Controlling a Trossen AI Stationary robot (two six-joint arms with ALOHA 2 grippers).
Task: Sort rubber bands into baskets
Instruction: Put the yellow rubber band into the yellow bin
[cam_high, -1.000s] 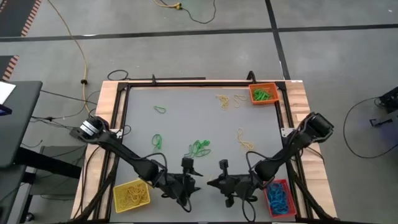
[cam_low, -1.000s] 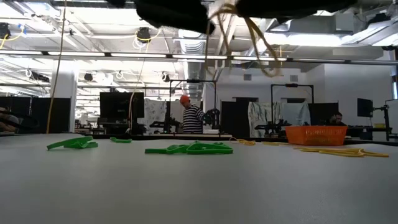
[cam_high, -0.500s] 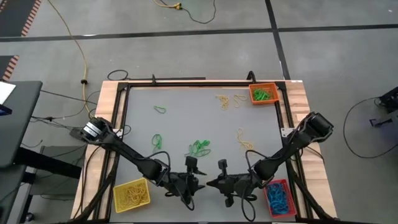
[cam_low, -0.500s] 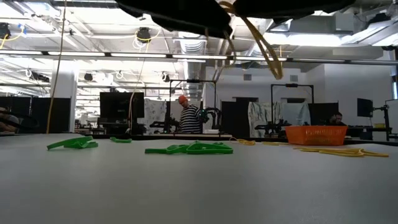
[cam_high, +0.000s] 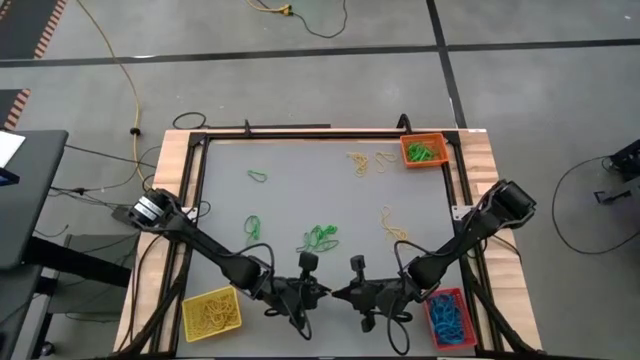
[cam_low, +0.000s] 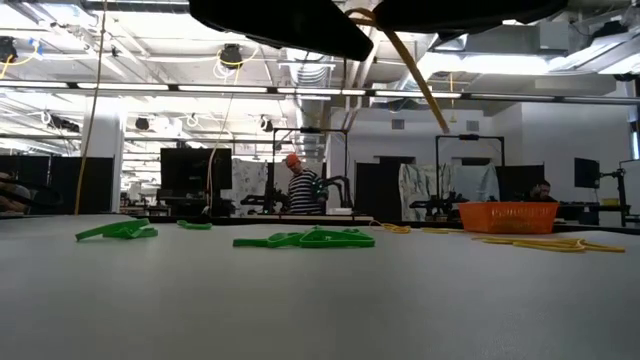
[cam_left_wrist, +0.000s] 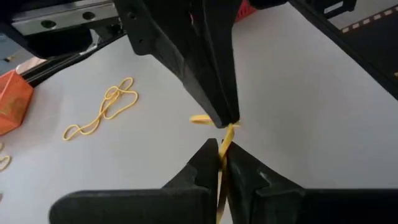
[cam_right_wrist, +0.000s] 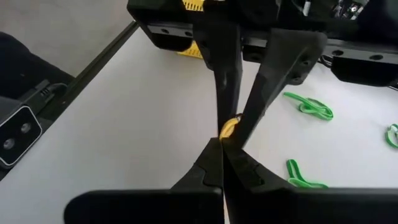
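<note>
A yellow rubber band hangs in the air over the table's near middle, between my two grippers. They meet tip to tip, and both are shut on the band: my left gripper comes from the left, my right gripper from the right. In the low view the band runs as a thin strand slanting down from the dark fingers. The yellow basket stands near left, the red basket near right, and the orange basket far right. My left gripper pinches the yellow band between its two fingers; a strand runs back between them. The fingers slant down from the table's left. The band is clear of the table. My right gripper pinches the same band at its fingertips, with a bit of yellow showing just past them. It slants down from the table's right, facing the left fingers. A short end sticks out beside its tips.
Green bands lie mid-table, left of that and farther back. Yellow bands lie at the far right and the right middle. Blue bands fill the red basket. A dark frame rail edges the table.
My left gripper has shut on the yellow band that my right gripper holds. In the low view the band's loose hanging loop has narrowed into one straight slanting strand.
</note>
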